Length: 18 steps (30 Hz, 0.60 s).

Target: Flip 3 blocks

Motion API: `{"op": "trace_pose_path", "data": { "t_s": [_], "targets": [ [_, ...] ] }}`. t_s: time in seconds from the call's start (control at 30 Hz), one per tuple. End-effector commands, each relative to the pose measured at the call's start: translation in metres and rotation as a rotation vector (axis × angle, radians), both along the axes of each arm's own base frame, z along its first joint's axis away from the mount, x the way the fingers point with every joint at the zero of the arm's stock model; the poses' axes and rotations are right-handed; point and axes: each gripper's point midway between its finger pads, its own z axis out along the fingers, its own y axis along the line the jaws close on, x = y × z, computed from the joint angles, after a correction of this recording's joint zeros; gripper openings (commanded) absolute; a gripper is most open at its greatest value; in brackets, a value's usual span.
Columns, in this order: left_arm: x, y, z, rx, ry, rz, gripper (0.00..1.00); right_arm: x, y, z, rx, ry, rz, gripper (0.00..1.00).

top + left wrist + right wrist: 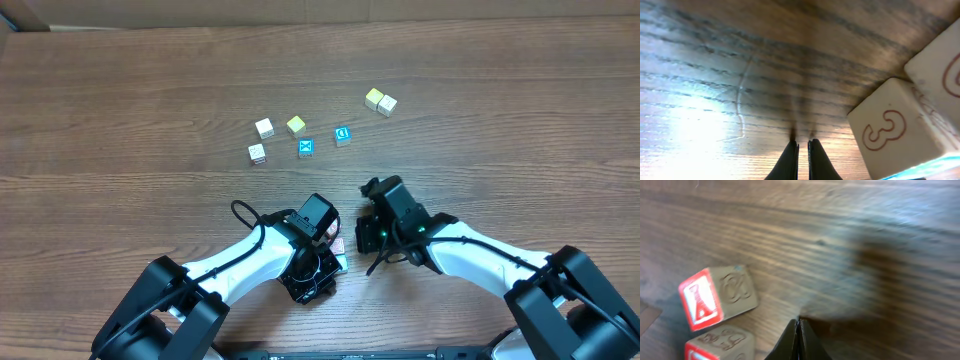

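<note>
In the left wrist view a cream block with a red 3 point(892, 132) lies just right of my left gripper point(803, 150), which is shut on nothing. Behind that block sits a second red-printed block point(940, 70), and a blue-teal edge point(920, 171) shows below them. In the right wrist view two blocks lie to the left of my shut, empty right gripper point(798, 325): one with a red face point(717, 297) and one beneath it point(720, 344). From overhead the blocks point(338, 246) are mostly hidden between the two arms.
Farther back on the wooden table lie other cubes: white point(264, 127), yellow point(296, 124), blue X point(305, 148), blue D point(342, 135), cream point(257, 153), and a yellow and cream pair point(380, 101).
</note>
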Motion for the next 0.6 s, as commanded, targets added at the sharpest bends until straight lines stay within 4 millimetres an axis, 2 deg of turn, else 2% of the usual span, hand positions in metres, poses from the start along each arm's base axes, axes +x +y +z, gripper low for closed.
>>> {"op": "trace_pose_path", "data": {
  "t_s": [0.0, 0.17, 0.57],
  "targets": [
    [-0.014, 0.026, -0.021, 0.143, 0.044, 0.013, 0.04, 0.007, -0.017, -0.008, -0.04, 0.014, -0.055, 0.04],
    [-0.017, 0.036, -0.022, 0.186, 0.054, 0.019, 0.04, 0.012, -0.024, -0.008, -0.04, 0.017, -0.075, 0.04],
    [-0.012, 0.041, -0.021, 0.187, 0.065, 0.051, 0.04, 0.011, -0.021, -0.007, -0.038, -0.002, -0.025, 0.04]
  ]
}}
